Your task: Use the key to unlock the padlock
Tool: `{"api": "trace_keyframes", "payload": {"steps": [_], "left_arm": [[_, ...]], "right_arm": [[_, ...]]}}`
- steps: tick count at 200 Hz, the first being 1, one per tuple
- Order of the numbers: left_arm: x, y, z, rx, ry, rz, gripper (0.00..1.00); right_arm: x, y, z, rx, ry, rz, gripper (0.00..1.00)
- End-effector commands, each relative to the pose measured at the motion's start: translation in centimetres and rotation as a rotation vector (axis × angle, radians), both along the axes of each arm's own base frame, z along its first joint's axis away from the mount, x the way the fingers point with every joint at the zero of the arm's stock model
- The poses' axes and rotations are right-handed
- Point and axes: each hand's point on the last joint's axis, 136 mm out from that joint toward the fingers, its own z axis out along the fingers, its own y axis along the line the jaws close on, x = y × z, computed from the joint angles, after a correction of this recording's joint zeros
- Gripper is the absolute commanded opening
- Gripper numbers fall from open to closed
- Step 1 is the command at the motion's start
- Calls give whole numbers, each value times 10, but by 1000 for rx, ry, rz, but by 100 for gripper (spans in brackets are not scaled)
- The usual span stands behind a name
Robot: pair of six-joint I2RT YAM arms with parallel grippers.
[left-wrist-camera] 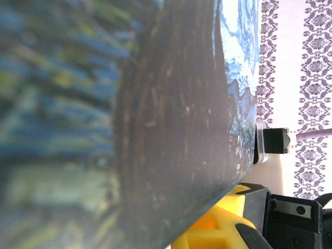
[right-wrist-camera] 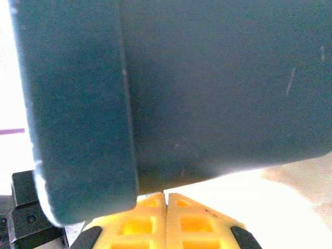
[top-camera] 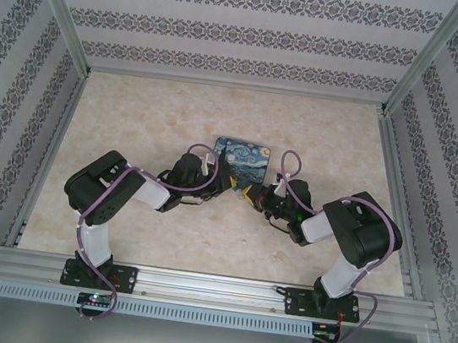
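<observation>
While close against the tin (top-camera: 244, 158), your right gripper (right-wrist-camera: 166, 199) with fingers together, your left gripper (top-camera: 213, 178) nearly closed.

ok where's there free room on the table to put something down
Bare tabletop lies between the tin and the back wall, in both far corners, and near the front rail between the arm bases. Crowded around the tin's near edge, where left arm and right arm meet.

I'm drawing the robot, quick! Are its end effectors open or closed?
Left end effector: nearly closed; it sits beside the tin.
Right end effector: closed, yellow fingers touching, nothing visible between them.
</observation>
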Motion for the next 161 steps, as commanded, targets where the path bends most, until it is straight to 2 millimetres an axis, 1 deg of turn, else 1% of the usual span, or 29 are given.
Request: {"api": "trace_keyframes", "payload": {"steps": [1,35,80,97,129,137,139,141,161], "left_arm": [[4,-12,15,-101,4,-10,0],[6,-14,16,-149,20,4,0],[3,-11,14,-103,13,-6,0],[2,-10,14,-77,9,-9,0],[0,-5,8,-10,10,-10,0],[0,-4,7,3,13,-11,0],[0,-4,7,6,12,-12,0],[0,-4,7,7,11,-12,0],[1,-4,7,19,9,-15,0]], "right_arm": [[9,11,27,46,-89,12,0],[9,11,28,48,-94,9,0],[12,12,34,54,-105,7,0],[12,10,33,50,-101,9,0],[3,1,16,15,-58,5,0],[4,-1,15,8,-56,2,0],[-3,-4,7,-3,-35,3,0],[-5,-6,4,-7,-27,2,0],[-13,-13,-6,-28,-3,-5,0]]}}
